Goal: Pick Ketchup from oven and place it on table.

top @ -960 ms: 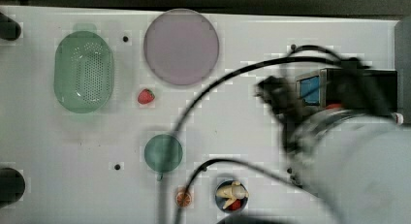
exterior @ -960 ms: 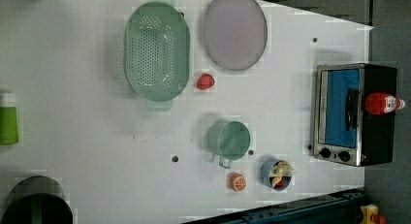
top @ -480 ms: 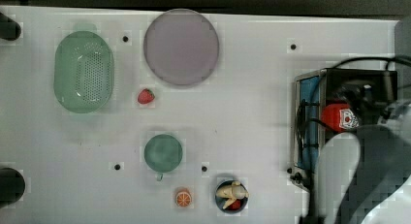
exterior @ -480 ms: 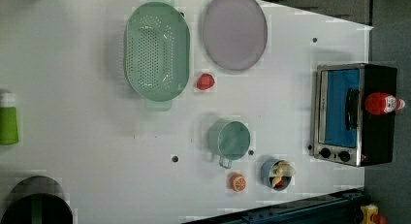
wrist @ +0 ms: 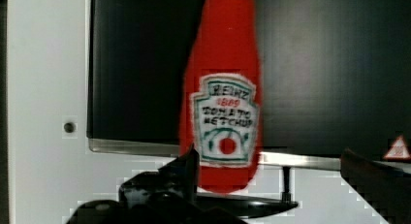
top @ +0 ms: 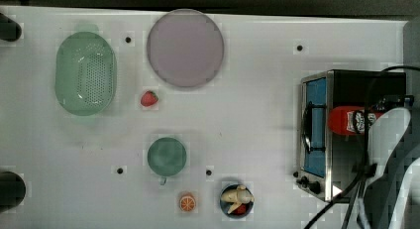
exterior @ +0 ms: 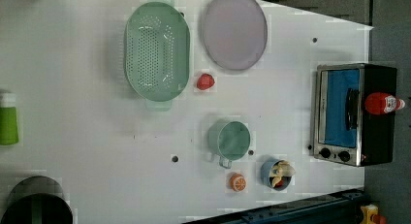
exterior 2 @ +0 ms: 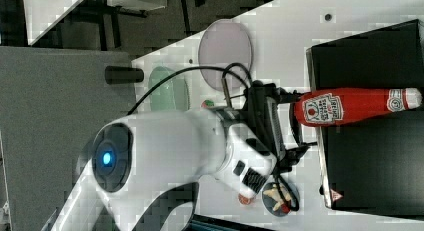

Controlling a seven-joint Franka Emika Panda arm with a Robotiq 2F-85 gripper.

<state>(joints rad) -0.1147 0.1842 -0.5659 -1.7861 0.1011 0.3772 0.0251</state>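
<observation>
The ketchup [exterior 2: 355, 107] is lying on its side on the oven's [exterior 2: 372, 163] black top, at the right of the right view, label facing up and white cap toward that view's right edge. In the top view the ketchup [top: 352, 120] is sitting at the right of the frame, partly under the arm [top: 389, 154]; in the left view it [exterior: 382, 103] is showing at the right edge over the oven [exterior: 354, 113]. In the wrist view the bottle [wrist: 224, 95] is running up the middle of the frame across the oven [wrist: 315, 73].

The gripper [exterior 2: 299, 122] is hanging at the bottle's base end in the middle of the right view, its fingers [exterior 2: 291, 98] spreading wide, one beside the base, nothing between them being pinched. In the wrist view one finger [wrist: 186, 168] is sitting just beside the bottle's lower part.

The oven is standing on the table [top: 257, 115]. At upper centre of the top view a plate [top: 184, 48] is resting, with a colander [top: 85, 73] at upper left, a strawberry [top: 148, 98] between them, and a cup [top: 167, 156] lower centre.
</observation>
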